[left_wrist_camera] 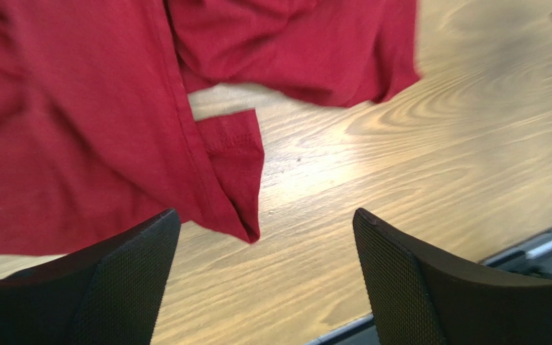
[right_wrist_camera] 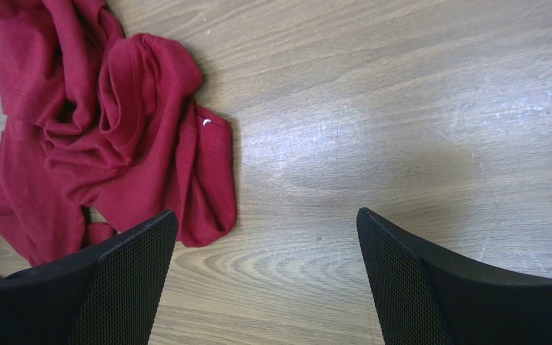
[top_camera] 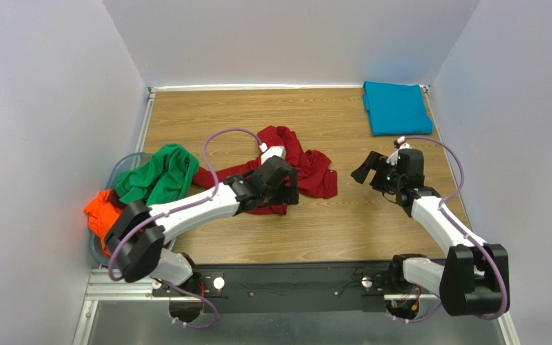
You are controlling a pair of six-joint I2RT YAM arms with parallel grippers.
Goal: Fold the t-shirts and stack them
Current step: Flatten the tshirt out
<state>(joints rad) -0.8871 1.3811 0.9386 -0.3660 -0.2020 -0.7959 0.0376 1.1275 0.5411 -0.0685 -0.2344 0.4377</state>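
Left gripper [left_wrist_camera: 264, 219] and right gripper [right_wrist_camera: 267, 219] gape empty beside the crumpled dark red cloth t-shirt [top_camera: 318, 176]. Only the teal-blue t-shirt [top_camera: 396, 108] looks folded.

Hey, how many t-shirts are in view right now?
4. Dark red shirt crumpled mid-table; teal-blue shirt folded at the far right corner; green shirt and orange shirt heaped in the bin at the left edge. Others may be hidden beneath those.

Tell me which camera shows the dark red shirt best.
The top external view: it alone takes in the red shirt nearly whole, crumpled on the table. The left wrist view shows only a close patch of shirt with a stitched hem; the right wrist view shows one bunched side, cut off at the left edge.
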